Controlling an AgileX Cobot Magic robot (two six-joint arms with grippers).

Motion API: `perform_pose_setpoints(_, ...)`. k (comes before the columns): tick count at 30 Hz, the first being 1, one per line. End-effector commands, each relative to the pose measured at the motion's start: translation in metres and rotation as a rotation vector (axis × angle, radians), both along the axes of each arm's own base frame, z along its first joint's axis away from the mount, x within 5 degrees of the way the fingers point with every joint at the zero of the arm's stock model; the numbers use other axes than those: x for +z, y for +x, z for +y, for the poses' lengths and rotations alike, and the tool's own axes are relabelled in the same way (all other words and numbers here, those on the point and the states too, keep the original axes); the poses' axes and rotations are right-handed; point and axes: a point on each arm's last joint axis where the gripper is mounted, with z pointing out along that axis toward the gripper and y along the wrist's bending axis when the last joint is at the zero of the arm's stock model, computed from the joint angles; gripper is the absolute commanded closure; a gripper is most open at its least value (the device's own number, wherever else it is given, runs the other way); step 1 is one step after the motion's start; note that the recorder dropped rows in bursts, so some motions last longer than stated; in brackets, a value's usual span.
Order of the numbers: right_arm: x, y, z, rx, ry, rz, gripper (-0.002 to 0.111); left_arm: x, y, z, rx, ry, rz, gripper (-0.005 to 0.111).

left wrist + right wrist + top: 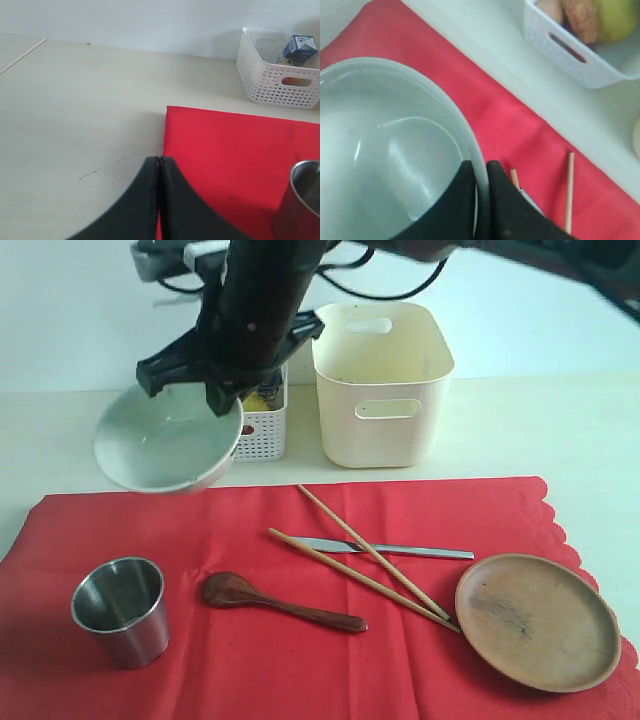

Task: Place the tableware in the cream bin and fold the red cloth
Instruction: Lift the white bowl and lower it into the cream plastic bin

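Tabletop [560,430], pale cream, matte, with faint dark scuffs [90,174], backed by one plain white wall [80,320]; light soft and even, shadows weak

Right fingers [222,400] clamp tilted white bowl [160,445] rim.

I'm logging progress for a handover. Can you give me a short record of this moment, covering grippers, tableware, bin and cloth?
right gripper: shut on white bowl rim, bowl tilted
left gripper: shut, empty, raised above table
lying on cloth: steel cup, spoon, chopsticks, knife, plate
cream bin: behind cloth, no tableware seen inside
cloth state: flat, unfolded
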Motion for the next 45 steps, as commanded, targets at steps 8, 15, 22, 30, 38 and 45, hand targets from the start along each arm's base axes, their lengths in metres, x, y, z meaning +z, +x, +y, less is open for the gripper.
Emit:
perform_pose_setpoints(8,0.085,-0.019,-0.05,-0.037,-0.037,-0.221,0.108,0.0,0.0,0.0,-0.003,-0.001,-0.011,0.106)
perform_pose_setpoints(15,0.099,0.005,-0.09,-0.127,-0.042,-0.289,0.108,0.0,0.0,0.0,-0.003,-0.001,-0.011,0.106)
perform_pose_setpoints(22,0.097,0.04,-0.129,-0.197,-0.039,-0.363,0.108,0.0,0.0,0.0,-0.003,-0.001,-0.011,0.106)
perform_pose_setpoints(30,0.064,0.097,-0.167,-0.297,-0.03,-0.449,0.108,0.0,0.0,0.0,-0.003,-0.001,-0.011,0.106)
perform_pose_setpoints(38,0.012,0.145,-0.178,-0.321,-0.018,-0.535,0.108,0.0,0.0,0.0,-0.003,-0.001,-0.011,0.106)
perform_pose_setpoints(45,-0.038,0.171,-0.176,-0.256,-0.073,-0.576,0.108,0.0,0.0,0.0,-0.003,-0.001,-0.011,0.106)
